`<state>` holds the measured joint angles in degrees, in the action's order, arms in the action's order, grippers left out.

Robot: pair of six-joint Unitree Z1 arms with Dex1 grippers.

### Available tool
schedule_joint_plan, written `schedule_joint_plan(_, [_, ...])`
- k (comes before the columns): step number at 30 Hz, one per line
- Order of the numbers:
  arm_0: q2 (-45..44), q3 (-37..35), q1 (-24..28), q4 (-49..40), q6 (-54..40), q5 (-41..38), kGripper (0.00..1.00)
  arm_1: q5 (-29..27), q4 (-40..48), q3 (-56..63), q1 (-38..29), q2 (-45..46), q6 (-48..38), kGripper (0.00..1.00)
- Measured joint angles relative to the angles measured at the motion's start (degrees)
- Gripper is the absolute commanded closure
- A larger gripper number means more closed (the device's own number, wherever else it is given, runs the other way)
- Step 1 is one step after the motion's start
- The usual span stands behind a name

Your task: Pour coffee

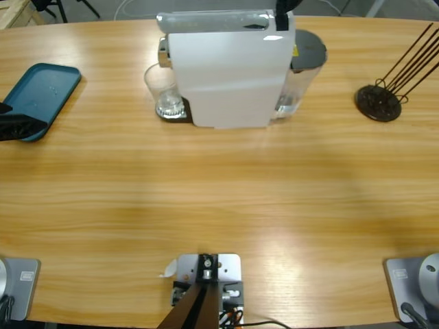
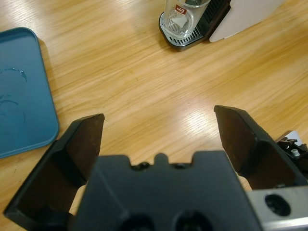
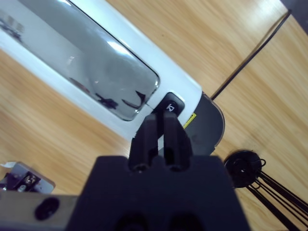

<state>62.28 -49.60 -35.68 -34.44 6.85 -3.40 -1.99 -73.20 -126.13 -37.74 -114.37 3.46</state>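
A white coffee machine [image 1: 226,68] stands at the far middle of the table. An empty clear glass [image 1: 163,89] sits on its black drip tray [image 2: 180,42] under the spout. My right gripper [image 3: 161,118] is shut and comes down on the machine's top [image 3: 96,62], its tips at the small black button [image 3: 172,104]. From above it shows as a black shape [image 1: 282,17] over the top's right end. My left gripper [image 2: 160,117] is open and holds nothing. It hovers at the table's left edge [image 1: 17,127], pointing toward the glass [image 2: 185,17].
A blue tray [image 1: 41,96] lies at the far left, right beside my left gripper. A black wire stand [image 1: 378,101] with long rods sits at the far right. The machine's grey-lidded water tank [image 1: 305,58] is on its right side.
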Motion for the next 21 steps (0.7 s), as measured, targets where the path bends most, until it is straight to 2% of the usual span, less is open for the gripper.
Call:
schedule_joint_plan(1, [0.00, 0.00, 0.00, 0.00, 0.00, 0.00, 0.004, 0.00, -1.33, -2.82, -0.17, -0.46, 0.32, 0.008])
schedule_joint_plan(6, [0.00, 0.00, 0.01, 0.01, 0.00, 0.00, 0.004, -0.02, -6.04, -16.22, -0.50, -0.35, 0.89, 0.000])
schedule_joint_plan(21, [0.00, 0.00, 0.01, 0.02, 0.00, 0.00, 0.004, -0.02, -8.12, -17.38, -0.52, 0.52, 0.83, 0.000])
